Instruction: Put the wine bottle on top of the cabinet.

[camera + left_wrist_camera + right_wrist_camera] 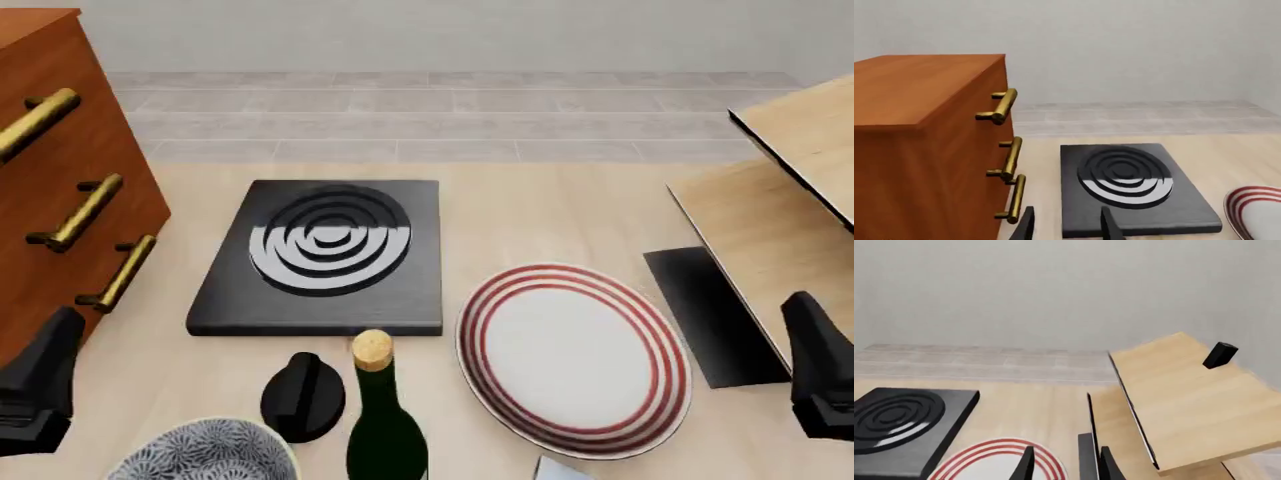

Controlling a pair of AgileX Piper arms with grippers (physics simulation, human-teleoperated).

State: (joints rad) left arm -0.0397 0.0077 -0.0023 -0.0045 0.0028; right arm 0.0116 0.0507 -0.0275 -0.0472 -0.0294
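From the left wrist camera, the cabinet [921,145] fills one side, its reddish top bare and three brass handles [1002,106] sticking out from its front. Beside it on the pale surface [1227,150] lies a black slab with raised rings [1127,185], and the rim of a red-striped plate [1254,207] shows at the edge. The left pincer [1066,227] has its two dark fingertips spread apart, with nothing between them.

From the front camera, the bottle [384,420] stands upright at the near edge of the surface, cork [372,350] on top; its label is out of sight, so no writing can be read. A black knob [304,397] sits just beside it, and a patterned bowl [207,455] lies near that. The plate [574,357] is on the bottle's other side. The cabinet [54,190] stands well apart from the bottle, at the far left. Both arms show only as dark shapes at the two edges.

From the right wrist camera, the right pincer [1064,467] is spread too, empty, above the plate's rim [981,452]. A pale wooden shelf [1187,400] with black edging carries a small black block [1219,355].
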